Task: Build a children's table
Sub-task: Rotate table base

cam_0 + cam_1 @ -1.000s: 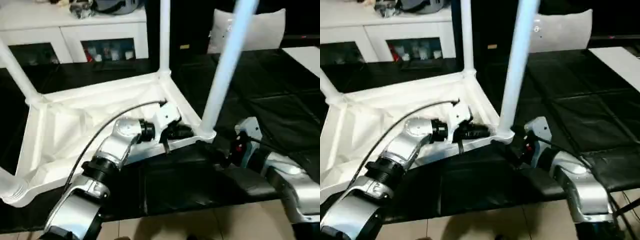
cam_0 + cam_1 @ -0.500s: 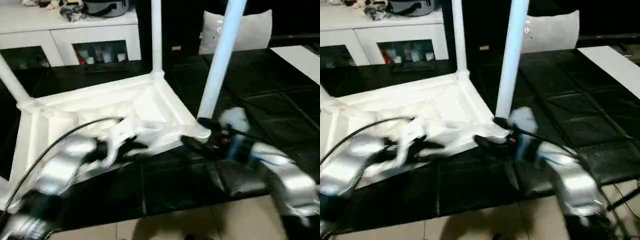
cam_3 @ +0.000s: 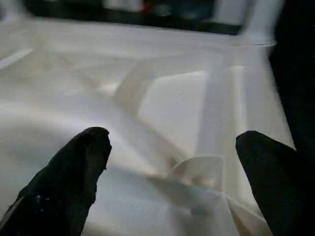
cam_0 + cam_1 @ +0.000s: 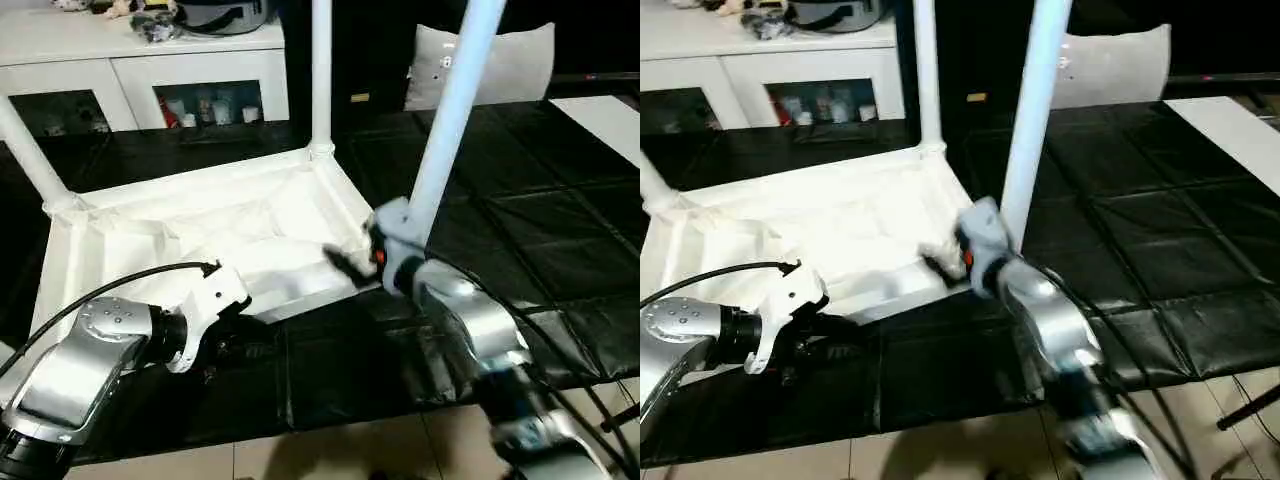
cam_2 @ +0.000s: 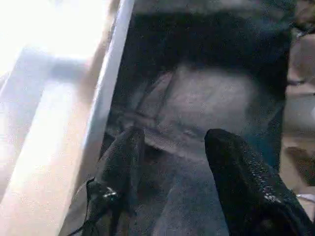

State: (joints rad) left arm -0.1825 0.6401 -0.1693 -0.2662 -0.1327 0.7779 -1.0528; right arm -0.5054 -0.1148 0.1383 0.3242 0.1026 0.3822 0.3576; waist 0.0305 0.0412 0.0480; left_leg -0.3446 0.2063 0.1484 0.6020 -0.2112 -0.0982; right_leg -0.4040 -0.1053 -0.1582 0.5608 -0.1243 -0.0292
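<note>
The children's table (image 4: 190,225) lies upside down on the black-covered desk (image 4: 560,240), ribbed underside up, with legs standing in its sockets: one at the far corner (image 4: 321,70), one at the near right corner (image 4: 445,125), one at the far left corner (image 4: 30,150). Since a second ago the left tool (image 4: 235,335) has let go of the near rim and drawn back toward 7 o'clock; it now hovers over bare desk just outside the near edge of the tabletop, jaws partly apart and empty. The right tool (image 4: 345,262) has come in from the 4 o'clock side of the near right leg and now sits over the near right part of the underside, jaws wide with nothing between them. Judgement: the near right leg appears seated and released, so work likely passes to the remaining corner at 8 o'clock, which lies at the frame edge and cannot be checked. Clearances: the right forearm runs close beside the near right leg, so a sideways sweep could knock it. Open desk lies at 3 o'clock and along the near edge; the desk's front edge is close below the left tool.
</note>
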